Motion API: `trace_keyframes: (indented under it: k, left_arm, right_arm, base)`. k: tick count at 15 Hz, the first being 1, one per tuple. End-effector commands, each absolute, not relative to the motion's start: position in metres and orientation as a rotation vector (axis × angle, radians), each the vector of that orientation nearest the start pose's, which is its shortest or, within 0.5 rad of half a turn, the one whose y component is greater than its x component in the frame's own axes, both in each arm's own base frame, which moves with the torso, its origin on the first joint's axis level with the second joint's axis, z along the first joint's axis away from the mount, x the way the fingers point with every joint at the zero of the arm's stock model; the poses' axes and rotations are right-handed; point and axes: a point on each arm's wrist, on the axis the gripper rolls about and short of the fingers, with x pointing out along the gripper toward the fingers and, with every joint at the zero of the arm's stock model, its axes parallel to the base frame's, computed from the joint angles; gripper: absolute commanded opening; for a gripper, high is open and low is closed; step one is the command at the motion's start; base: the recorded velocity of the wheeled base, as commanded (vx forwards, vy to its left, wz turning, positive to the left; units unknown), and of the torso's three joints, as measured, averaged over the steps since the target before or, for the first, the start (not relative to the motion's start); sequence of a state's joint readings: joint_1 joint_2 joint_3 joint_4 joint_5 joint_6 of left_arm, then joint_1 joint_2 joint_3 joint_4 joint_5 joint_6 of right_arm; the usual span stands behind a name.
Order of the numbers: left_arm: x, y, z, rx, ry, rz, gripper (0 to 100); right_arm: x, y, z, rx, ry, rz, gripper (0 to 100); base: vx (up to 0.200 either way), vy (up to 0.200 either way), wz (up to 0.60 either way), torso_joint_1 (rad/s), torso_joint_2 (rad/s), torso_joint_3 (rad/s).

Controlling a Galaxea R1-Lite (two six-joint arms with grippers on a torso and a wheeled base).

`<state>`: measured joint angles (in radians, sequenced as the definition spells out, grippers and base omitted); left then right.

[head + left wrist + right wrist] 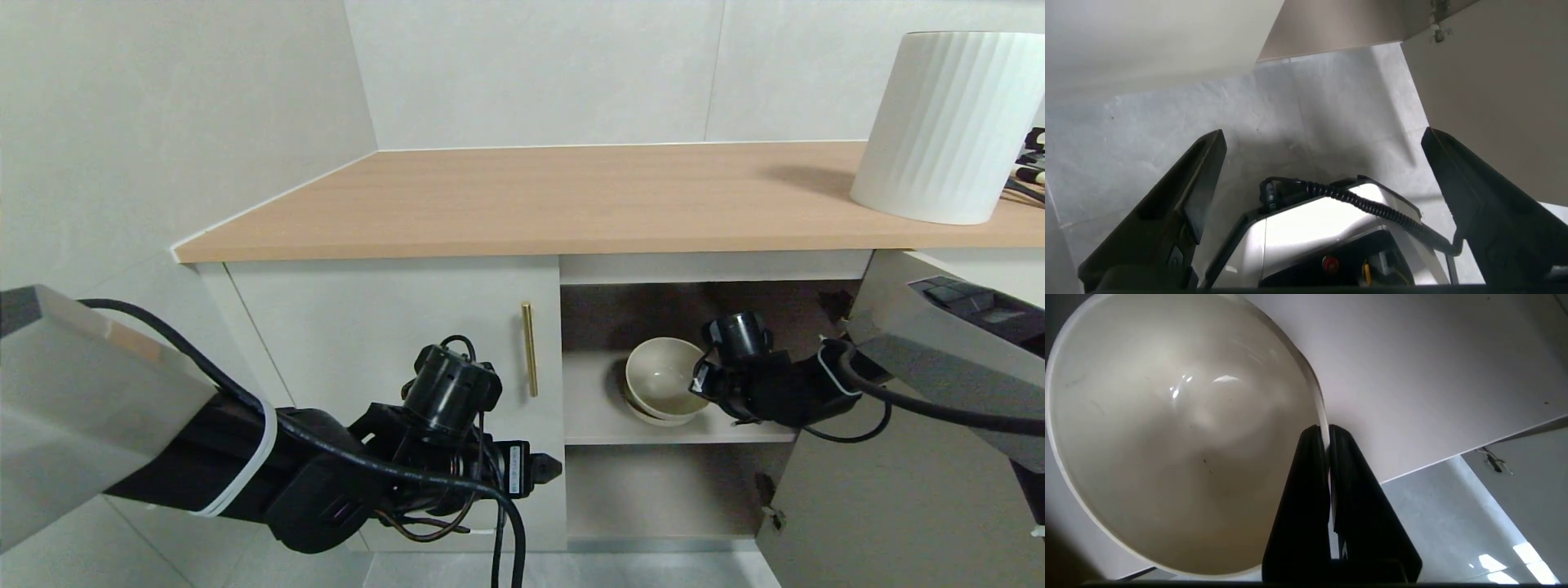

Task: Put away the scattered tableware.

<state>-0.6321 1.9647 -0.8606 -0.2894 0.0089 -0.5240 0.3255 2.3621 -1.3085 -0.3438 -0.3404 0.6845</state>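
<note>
A cream bowl (660,374) leans tilted on top of another bowl (653,412) on the upper shelf (592,408) of the open cabinet. My right gripper (704,384) is shut on the top bowl's rim; in the right wrist view its two black fingers (1315,490) pinch the thin edge of the bowl (1167,433). My left gripper (547,469) hangs low in front of the closed left cabinet door, near the floor. Its fingers (1188,204) stand wide apart with nothing between them.
The right cabinet door (890,490) is swung open. The closed left door has a brass handle (528,347). A wooden countertop (571,196) carries a white ribbed container (947,122) at the right. The lower shelf (661,490) is bare; grey floor lies below.
</note>
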Motion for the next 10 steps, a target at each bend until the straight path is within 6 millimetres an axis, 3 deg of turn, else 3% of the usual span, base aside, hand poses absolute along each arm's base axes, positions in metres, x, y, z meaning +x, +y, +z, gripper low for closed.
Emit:
trace_keyframes:
  k: [1, 5, 6, 10]
  left_arm:
    - [0.2676, -0.1957, 0.0803, -0.221, 0.91, -0.364, 100]
    - [0.2677, -0.1958, 0.0798, -0.221, 0.911, -0.363, 100]
    - [0.2676, -0.1957, 0.0803, -0.221, 0.91, -0.364, 100]
    - [0.2675, -0.1956, 0.0808, -0.222, 0.908, -0.364, 100]
  right_arm:
    - [0.4215, 0.1349, 0.0293, 0.425, 0.633, -0.239, 0]
    - [0.4215, 0.135, 0.0286, 0.423, 0.635, -0.238, 0]
    - [0.4215, 0.135, 0.0286, 0.423, 0.635, -0.238, 100]
    - [0.4205, 0.1361, 0.0292, 0.423, 0.638, -0.231, 100]
  base:
    - [0.0, 0.0, 0.0, 0.0, 0.0, 0.0]
    - [0.0, 0.0, 0.0, 0.0, 0.0, 0.0]
    - [0.0, 0.0, 0.0, 0.0, 0.0, 0.0]
    - [0.0, 0.0, 0.0, 0.0, 0.0, 0.0]
